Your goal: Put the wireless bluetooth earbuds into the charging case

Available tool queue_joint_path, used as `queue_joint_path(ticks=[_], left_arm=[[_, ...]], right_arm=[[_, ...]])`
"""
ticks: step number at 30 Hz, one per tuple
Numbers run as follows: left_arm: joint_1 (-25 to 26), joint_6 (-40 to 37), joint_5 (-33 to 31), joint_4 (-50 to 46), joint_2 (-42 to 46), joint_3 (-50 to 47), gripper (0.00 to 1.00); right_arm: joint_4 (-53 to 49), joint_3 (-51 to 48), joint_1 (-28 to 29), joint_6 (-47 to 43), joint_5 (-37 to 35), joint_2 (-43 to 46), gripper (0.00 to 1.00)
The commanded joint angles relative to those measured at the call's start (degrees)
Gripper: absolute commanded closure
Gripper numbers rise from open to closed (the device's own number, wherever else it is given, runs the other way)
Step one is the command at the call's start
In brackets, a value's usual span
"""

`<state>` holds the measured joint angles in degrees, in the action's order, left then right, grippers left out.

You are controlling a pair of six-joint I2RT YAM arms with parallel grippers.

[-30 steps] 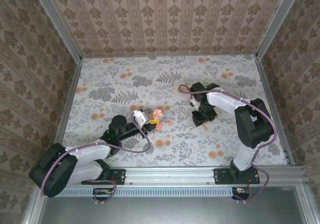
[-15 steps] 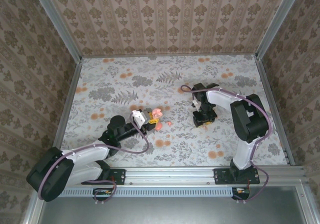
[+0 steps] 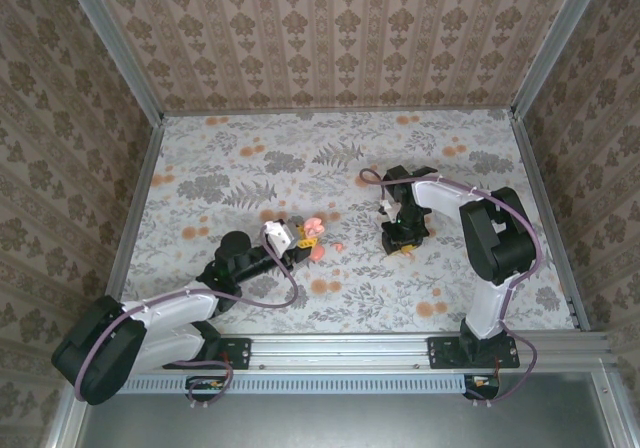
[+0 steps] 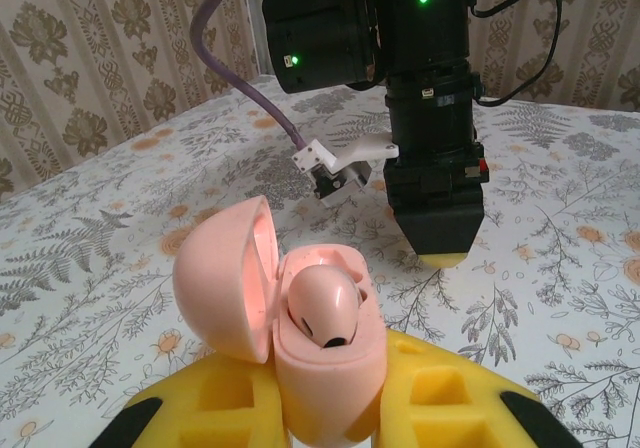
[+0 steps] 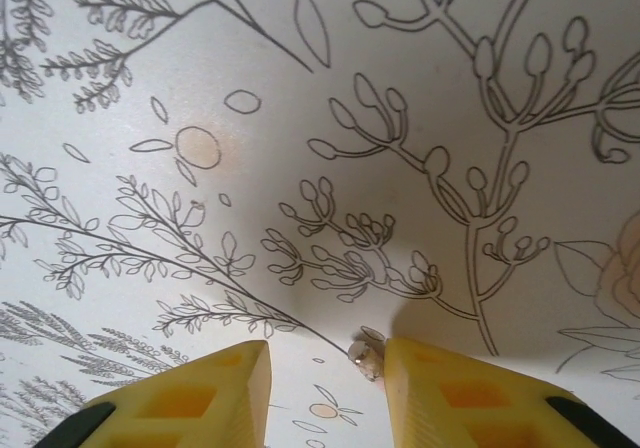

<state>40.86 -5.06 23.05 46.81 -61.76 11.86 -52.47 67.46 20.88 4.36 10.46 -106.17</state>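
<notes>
In the left wrist view the charging case [image 4: 335, 373], coral-pink with its lid [image 4: 222, 276] swung open to the left, stands upright, and my left gripper [image 4: 330, 393] is shut on its base. One earbud [image 4: 322, 306] sits in a socket inside it. From above, the case [image 3: 314, 230] is at mid-table. A small pink bit [image 3: 337, 245] lies on the cloth just to its right; I cannot tell if it is an earbud. My right gripper [image 3: 402, 240] points down at the cloth, open [image 5: 328, 368]. A tiny pale bit [image 5: 368, 356] touches its right finger.
The flower-printed cloth [image 3: 330, 158] covers the table, with orange blotches scattered on it. Patterned walls close in the back and both sides. The right arm's gripper [image 4: 443, 238] hangs a short way beyond the case in the left wrist view.
The right gripper has shifted slightly to the left and closer to the cloth. The left gripper and the case have barely moved.
</notes>
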Motion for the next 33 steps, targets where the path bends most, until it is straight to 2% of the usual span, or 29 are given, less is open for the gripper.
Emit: queue_joint_path(ticks=[1,9,21,26,30,33], left_arm=[[0.27,-1.3,-0.22,0.13,0.94,-0.17,0.91],[0.22,-1.31,-0.39,-0.11,1.01,-0.26,0.91],[0.26,-1.31,-0.61,-0.53,1.63,-0.48,0.91],[0.38,-1.36,-0.46,-0.49,1.7,-0.41,0.91],[0.36,-1.67,-0.36,-0.63,1.9,-0.3,0.91],[0.41,-1.76,-0.28,-0.7,1.99,-0.18,0.91]], right_arm=[[-0.69,-0.02,-0.01,-1.09,2.94,0.39,0.65],[-2.07,-2.19,0.73,-1.53,3.69,2.13,0.69],[-5.25,-1.19,4.05,-0.75,1.82,5.01,0.68],[-3.71,-1.95,3.27,6.25,-0.95,12.08,0.66],[-4.02,-3.46,0.83,15.76,-3.06,16.0,0.62],[-3.46,-5.26,-0.47,21.81,-4.56,17.0,0.64]])
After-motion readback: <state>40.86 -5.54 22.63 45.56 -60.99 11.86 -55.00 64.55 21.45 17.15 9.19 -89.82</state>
